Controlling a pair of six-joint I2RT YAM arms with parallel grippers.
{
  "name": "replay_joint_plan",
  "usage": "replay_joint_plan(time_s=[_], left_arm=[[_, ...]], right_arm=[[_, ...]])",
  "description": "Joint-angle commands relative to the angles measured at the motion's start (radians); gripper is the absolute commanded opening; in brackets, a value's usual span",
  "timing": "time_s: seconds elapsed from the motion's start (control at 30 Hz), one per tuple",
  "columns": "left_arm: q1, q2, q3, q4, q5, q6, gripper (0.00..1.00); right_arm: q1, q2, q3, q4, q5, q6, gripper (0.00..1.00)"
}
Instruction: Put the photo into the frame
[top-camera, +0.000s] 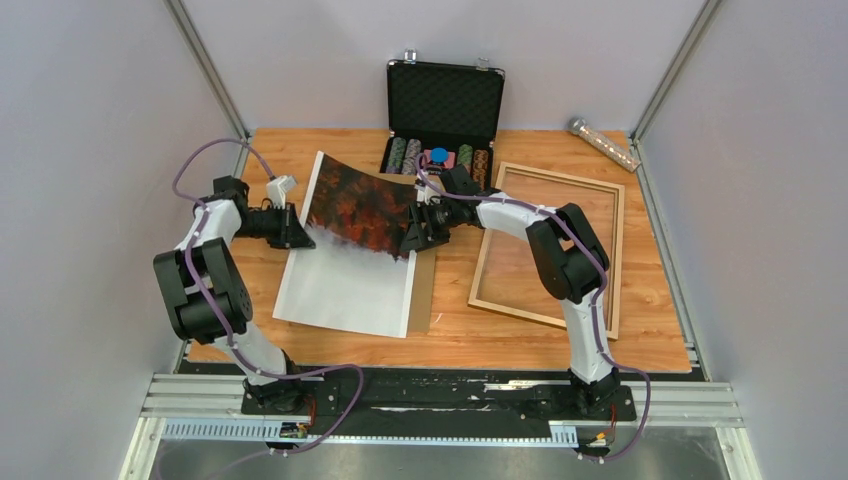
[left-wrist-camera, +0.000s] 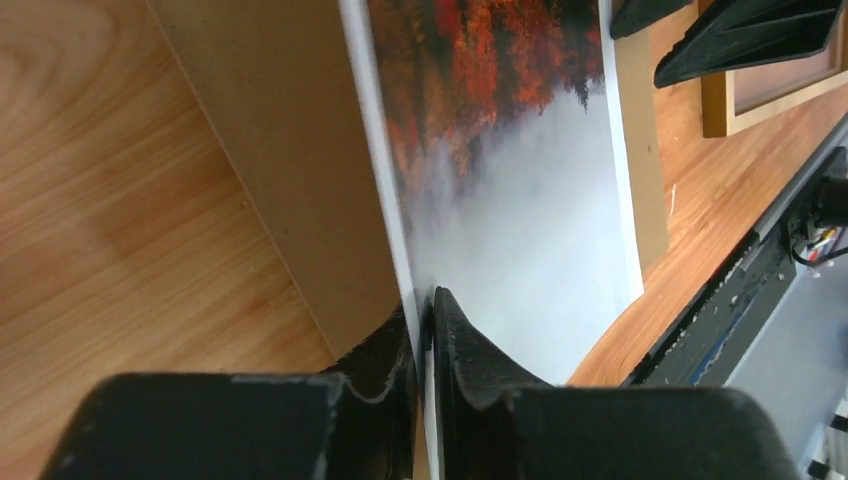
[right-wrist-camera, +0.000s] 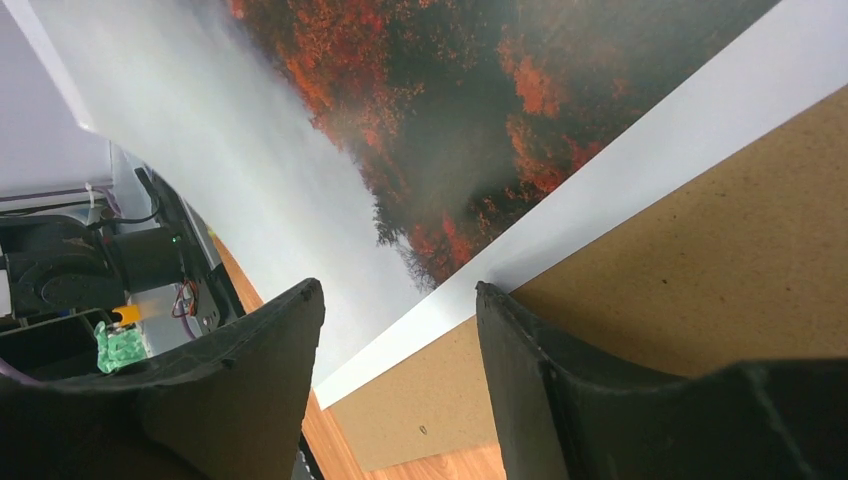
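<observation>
The wooden surface carries the frame, lying flat on its right half. Left of the frame and apart from it, the photo rests picture-up on a brown board, its left side lifted off it. An open black case stands behind. The left tool is pinched tight on the photo's left edge. The right tool is parted at the right edge, gripping nothing.
</observation>
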Motion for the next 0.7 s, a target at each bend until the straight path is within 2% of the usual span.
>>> replay_joint_plan(time_s=[0.0, 0.1, 0.13, 0.43, 0.67], left_arm=[[-0.01, -0.08, 0.028, 0.035, -0.061, -0.061, 0.12], [-0.023, -0.093, 0.021, 0.045, -0.079, -0.085, 0.01], [-0.029, -0.101, 0.018, 0.051, -0.085, -0.091, 0.0], [-0.091, -0.185, 0.04, 0.071, -0.094, -0.164, 0.0], [-0.138, -0.254, 0.134, 0.068, -0.124, -0.283, 0.0]], right_arm=[[0.004, 0.003, 0.028, 0.01, 0.076, -0.026, 0.62], [0.004, -0.009, 0.034, 0.005, 0.076, -0.028, 0.65], [0.004, -0.016, 0.036, 0.001, 0.076, -0.03, 0.66], [-0.018, -0.15, 0.026, -0.027, 0.095, -0.057, 0.79], [-0.051, -0.3, 0.018, -0.045, 0.113, -0.066, 0.81]])
